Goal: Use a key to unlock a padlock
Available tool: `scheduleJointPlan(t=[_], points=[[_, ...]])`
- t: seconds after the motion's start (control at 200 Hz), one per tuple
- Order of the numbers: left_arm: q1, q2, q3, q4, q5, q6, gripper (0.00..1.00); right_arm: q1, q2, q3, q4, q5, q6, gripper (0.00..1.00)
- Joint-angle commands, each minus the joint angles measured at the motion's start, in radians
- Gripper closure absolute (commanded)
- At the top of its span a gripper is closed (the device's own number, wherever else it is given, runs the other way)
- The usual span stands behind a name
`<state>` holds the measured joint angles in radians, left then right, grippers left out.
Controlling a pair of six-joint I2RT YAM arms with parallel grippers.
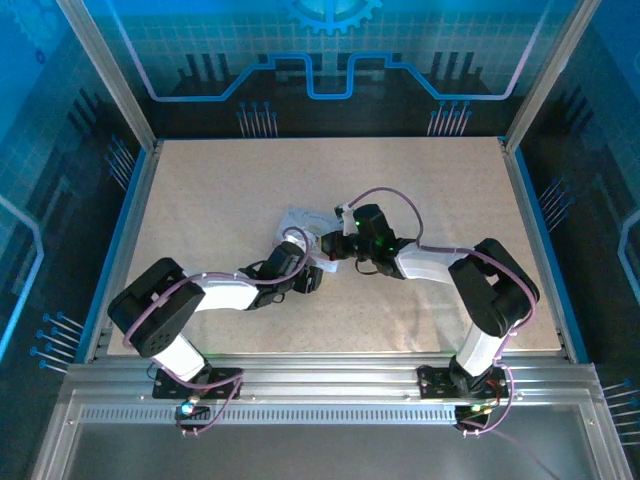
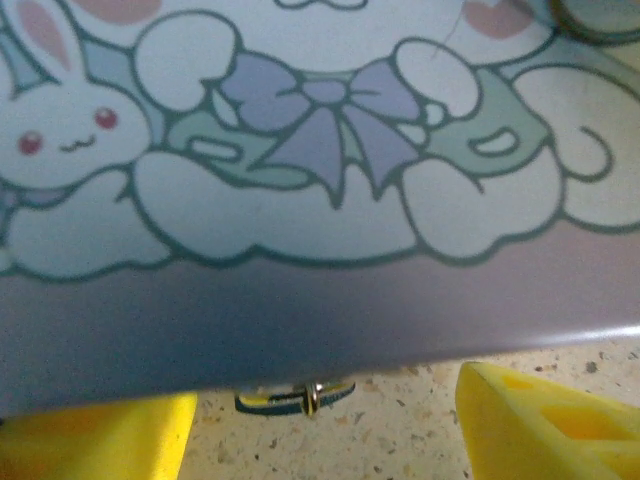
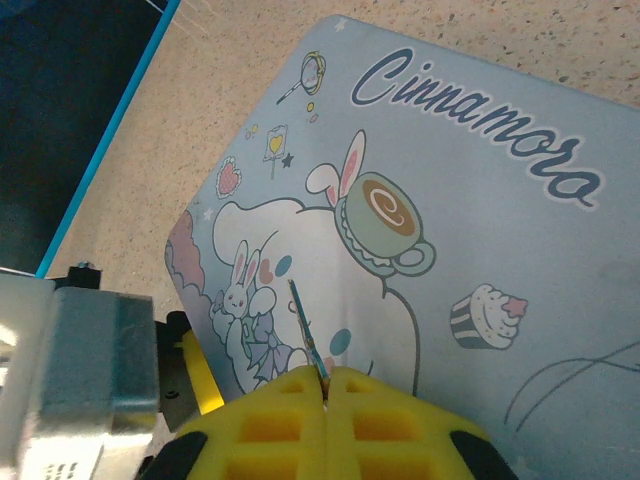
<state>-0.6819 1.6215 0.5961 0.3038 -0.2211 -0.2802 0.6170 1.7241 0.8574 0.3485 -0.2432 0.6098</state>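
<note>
Right gripper (image 3: 325,388) is clenched on the key (image 3: 304,320). Its two yellow, waffle-ribbed fingers (image 3: 280,420) press flat together, and a thin, dull metal sliver stands out from the seam between them. In the right wrist view the key's tip lies over the tin (image 3: 470,230), against the printed white figure. Whether it touches the lid cannot be told.

The tin is a flat, pale blue rectangle with rounded corners and a smooth, slightly glossy lid. It is printed with a long-eared white figure, a small bunny, a cup, a cupcake and dark looping script.

Left gripper (image 2: 328,428) is released. Its yellow fingers (image 2: 545,420) sit wide apart at the bottom corners of the left wrist view, close against the tin's near edge. The lid's lilac bow and bunny face are clear there.

Between those fingers, a small dark curved metal piece with one bright glint peeks out from under the tin's shadowed rim. This looks like the padlock (image 2: 298,398), though most of it is hidden. It lies just above the table (image 2: 400,430), a speckled, matte beige board.

From above, both arms reach in to the middle of the table. The two grippers are close together at the near side of the tin.
</note>
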Motion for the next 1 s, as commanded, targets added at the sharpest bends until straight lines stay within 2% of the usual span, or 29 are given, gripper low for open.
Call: scheduleJointPlan(t=[0.0, 0.36, 0.72, 0.995], points=[[-0.007, 0.028, 0.024, 0.051, -0.033, 0.029, 0.32, 0.006, 0.033, -0.051, -0.207, 0.058, -0.012, 1.0], [-0.006, 0.057, 0.007, 0.126, -0.048, 0.067, 0.41, 0.006, 0.032, -0.057, -0.202, 0.058, -0.013, 1.0], [-0.006, 0.057, -0.005, 0.159, -0.027, 0.087, 0.6, 0.006, 0.025, -0.06, -0.188, 0.055, -0.013, 1.0], [-0.006, 0.042, -0.018, 0.158, -0.027, 0.104, 0.7, 0.006, 0.016, -0.064, -0.181, 0.057, -0.015, 1.0]])
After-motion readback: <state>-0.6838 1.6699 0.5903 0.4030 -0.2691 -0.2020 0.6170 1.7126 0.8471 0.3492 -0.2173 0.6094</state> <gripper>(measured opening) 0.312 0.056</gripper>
